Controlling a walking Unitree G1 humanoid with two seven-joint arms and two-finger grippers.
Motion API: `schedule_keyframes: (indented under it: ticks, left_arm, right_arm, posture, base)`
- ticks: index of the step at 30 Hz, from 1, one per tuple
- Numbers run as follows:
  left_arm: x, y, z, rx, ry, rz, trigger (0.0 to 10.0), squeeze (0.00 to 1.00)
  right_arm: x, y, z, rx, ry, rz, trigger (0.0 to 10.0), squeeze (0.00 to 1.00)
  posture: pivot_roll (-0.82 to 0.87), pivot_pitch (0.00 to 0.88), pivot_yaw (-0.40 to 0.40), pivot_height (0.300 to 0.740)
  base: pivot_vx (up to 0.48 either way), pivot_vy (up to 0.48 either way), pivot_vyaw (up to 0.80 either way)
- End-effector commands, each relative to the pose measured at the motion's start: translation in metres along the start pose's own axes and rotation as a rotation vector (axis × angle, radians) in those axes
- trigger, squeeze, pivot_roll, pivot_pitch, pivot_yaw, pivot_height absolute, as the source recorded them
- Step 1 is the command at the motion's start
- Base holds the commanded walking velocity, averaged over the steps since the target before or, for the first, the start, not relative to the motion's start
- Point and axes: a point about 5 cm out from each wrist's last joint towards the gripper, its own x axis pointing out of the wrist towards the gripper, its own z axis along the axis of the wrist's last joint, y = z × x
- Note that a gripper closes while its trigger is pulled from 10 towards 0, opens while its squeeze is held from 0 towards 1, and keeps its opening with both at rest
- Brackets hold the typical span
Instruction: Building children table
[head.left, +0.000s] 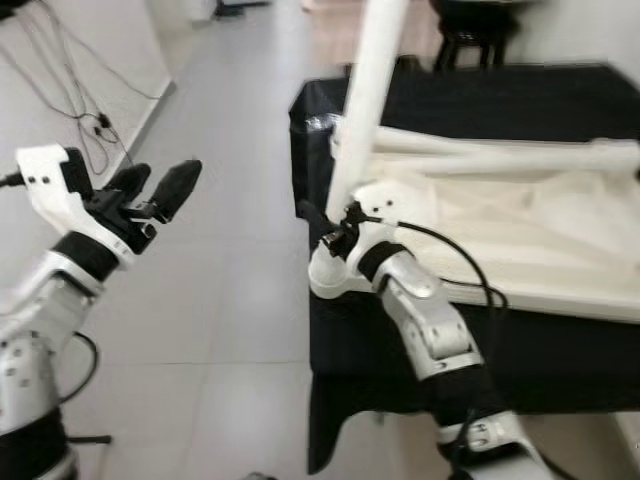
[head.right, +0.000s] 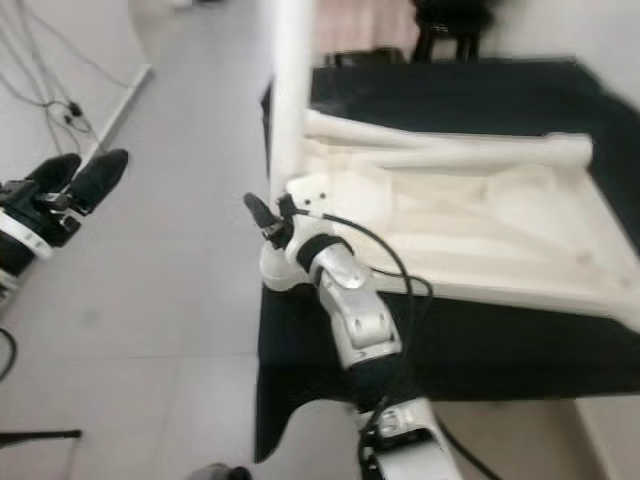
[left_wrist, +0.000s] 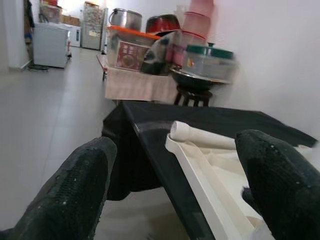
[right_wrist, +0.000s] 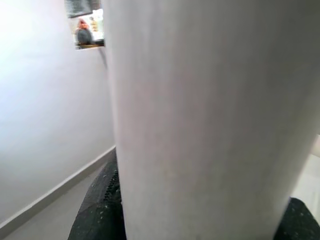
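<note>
Fingers of the right gripper (head.left: 322, 228) are clamped round the upright white leg (head.left: 364, 100), low down near where it meets the upturned tabletop (head.left: 520, 235). That white tabletop lies underside-up on the black-draped bench (head.left: 400, 340), another leg (head.left: 500, 155) lying across it. The left gripper (head.left: 160, 190) hovers over the floor (head.left: 230, 300), well apart from the bench, its fingers spread and empty. The leg looks stiff, smooth and light; I judge a low grip near the joint steadies it best.
</note>
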Motion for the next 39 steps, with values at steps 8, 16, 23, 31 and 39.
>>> schedule_keyframes:
  ticks: [8,16,23,31,39]
  left_arm:
    - [-0.005,-0.019,-0.035,-0.058,0.097,-0.011,10.0,0.0]
    - [-0.028,-0.039,-0.075,-0.073,0.295,-0.101,10.0,0.0]
    - [-0.053,-0.058,-0.107,-0.081,0.433,-0.145,10.0,0.0]
    - [-0.062,-0.064,-0.113,-0.054,0.452,-0.136,10.0,0.0]
    - [-0.063,-0.067,-0.114,-0.032,0.447,-0.154,10.0,0.0]
  right_arm:
    - [0.011,-0.018,-0.02,-0.041,0.139,-0.001,0.0,0.0]
    - [0.013,-0.001,0.025,0.076,-0.15,0.517,0.0,0.0]
    - [0.005,-0.014,0.032,-0.062,0.002,0.939,0.0,0.0]
    - [0.012,0.003,0.029,-0.583,0.16,1.145,0.0,0.0]
    - [0.005,-0.008,0.022,-0.759,0.312,1.23,0.0,0.0]
  posture:
    - [0.01,0.166,0.018,0.74]
    - [0.02,0.162,0.03,0.74]
    - [0.03,0.159,0.028,0.74]
    - [0.04,0.166,0.021,0.74]
    - [0.04,0.166,0.019,0.74]
  base:
    - [0.0,0.0,0.0]
    - [0.0,0.0,0.0]
    - [0.0,0.0,0.0]
    - [0.0,0.0,0.0]
    - [0.0,0.0,0.0]
